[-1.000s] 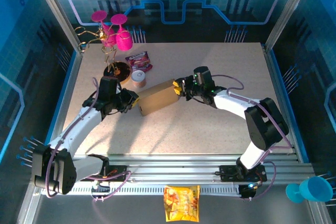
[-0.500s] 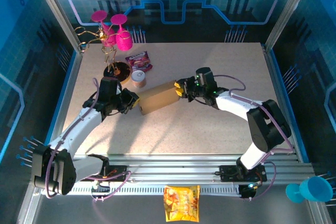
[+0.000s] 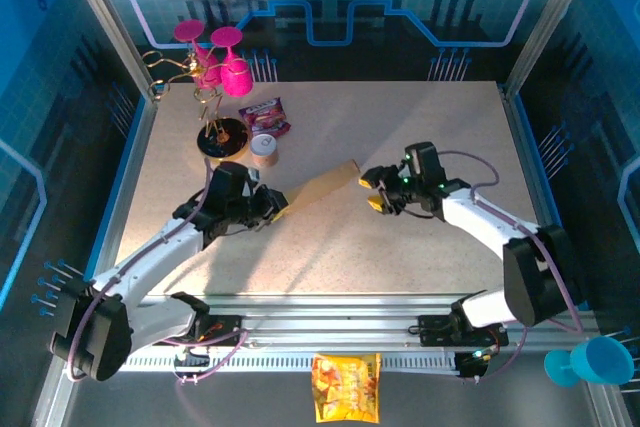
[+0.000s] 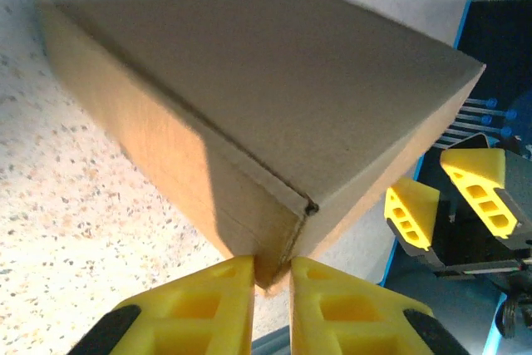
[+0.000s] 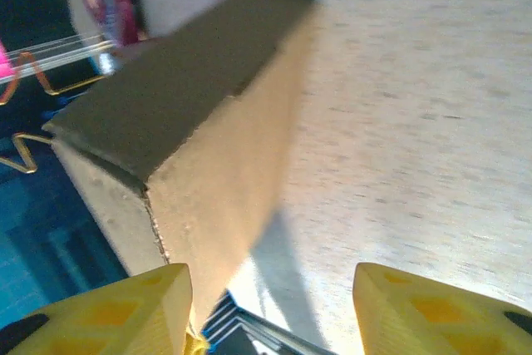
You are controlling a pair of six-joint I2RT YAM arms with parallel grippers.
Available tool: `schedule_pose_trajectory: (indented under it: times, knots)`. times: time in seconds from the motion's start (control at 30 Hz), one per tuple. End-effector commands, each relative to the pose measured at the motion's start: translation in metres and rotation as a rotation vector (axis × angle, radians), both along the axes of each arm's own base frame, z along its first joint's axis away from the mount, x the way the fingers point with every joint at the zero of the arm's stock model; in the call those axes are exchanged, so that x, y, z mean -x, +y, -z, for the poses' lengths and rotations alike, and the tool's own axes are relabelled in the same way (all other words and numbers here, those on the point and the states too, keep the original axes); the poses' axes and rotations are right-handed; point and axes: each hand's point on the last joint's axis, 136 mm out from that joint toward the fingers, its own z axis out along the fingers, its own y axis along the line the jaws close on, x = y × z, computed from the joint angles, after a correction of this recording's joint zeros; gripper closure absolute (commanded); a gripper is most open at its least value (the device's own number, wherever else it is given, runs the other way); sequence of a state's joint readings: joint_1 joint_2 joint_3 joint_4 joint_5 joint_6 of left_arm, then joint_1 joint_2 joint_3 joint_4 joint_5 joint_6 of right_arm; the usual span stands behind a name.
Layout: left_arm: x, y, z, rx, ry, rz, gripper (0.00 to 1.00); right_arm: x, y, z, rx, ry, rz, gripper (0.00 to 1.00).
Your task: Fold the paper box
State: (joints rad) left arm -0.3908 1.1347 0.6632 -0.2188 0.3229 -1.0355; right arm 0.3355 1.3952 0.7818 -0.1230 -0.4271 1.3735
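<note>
Top external view has the paper box (image 3: pixel 318 185) tipped up on edge near the middle of the surface (image 3: pixel 420 117), so it reads as a narrow brown strip. My left gripper (image 3: pixel 277 210) is clenched on the box's left end. From the left wrist, my yellow fingers (image 4: pixel 218 288) pinch a corner seam where two walls meet. My right gripper (image 3: pixel 375 190) stands released just off the other end, jaws spread with nothing between them. The right wrist view puts the box's edge beside one finger, not pinched.

I judge the box to be light, thin cardboard. It should be stiff across the panels, ready to give at the creases, easily crushed at a corner, and likely to swing from a one-ended pinch. Matte board should not slip much. I would take hold flat across a wall, away from the seams, and support the opposite end with the other gripper.
</note>
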Motion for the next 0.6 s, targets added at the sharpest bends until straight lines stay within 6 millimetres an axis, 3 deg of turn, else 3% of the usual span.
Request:
schedule_pose_trajectory:
  times: [0.0,0.13,0.33,0.43,0.57]
  knots:
    - [0.036,0.008,0.061,-0.069,0.216,-0.003,0.81,0.039,-0.027,0.034,0.092,0.096,-0.047,0.43]
    - [0.044,0.007,0.071,-0.065,0.253,0.005,0.74,0.056,-0.048,0.045,0.136,0.124,-0.034,0.39]
    - [0.033,0.014,0.045,-0.083,0.210,-0.017,0.56,0.060,-0.063,0.030,0.206,0.100,-0.032,0.32]
    - [0.011,0.028,0.035,-0.067,0.199,-0.079,0.52,0.045,-0.061,0.024,0.209,0.071,-0.023,0.33]
    - [-0.029,0.036,0.033,-0.046,0.187,-0.128,0.51,0.003,-0.040,0.024,0.178,-0.012,-0.066,0.38]
